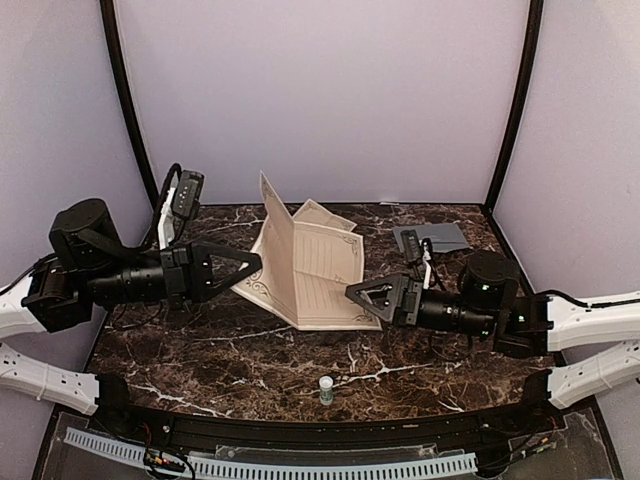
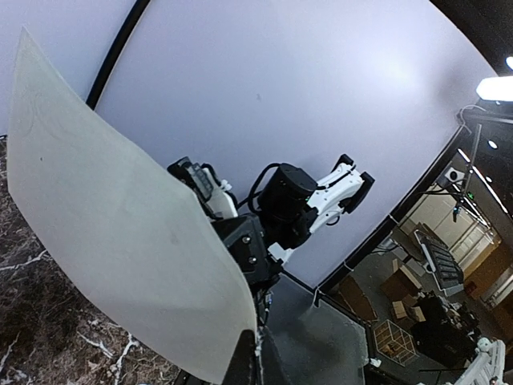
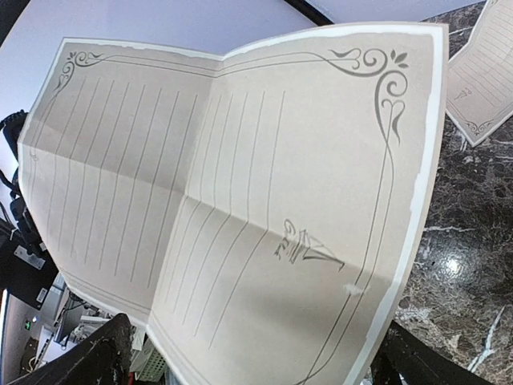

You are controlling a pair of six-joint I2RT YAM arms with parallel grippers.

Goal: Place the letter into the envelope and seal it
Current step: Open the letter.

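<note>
In the top view we record even, diffuse lighting: the walls [image 1: 320, 90] beyond the far edge of the tabletop [image 1: 300, 370] are uniformly bright, shadows on the dark marble are faint and soft-edged, and the picture is slightly soft throughout. In the left wrist view we note strong wide-angle bending of straight lines, a blown-out lamp [image 2: 495, 87] at upper right, and the letter [image 2: 120, 241] close to the lens, dim and unsharp. In the right wrist view the letter is sharp but unevenly lit, with one small glare spot [image 3: 449, 265] on the marble beside it.
</note>
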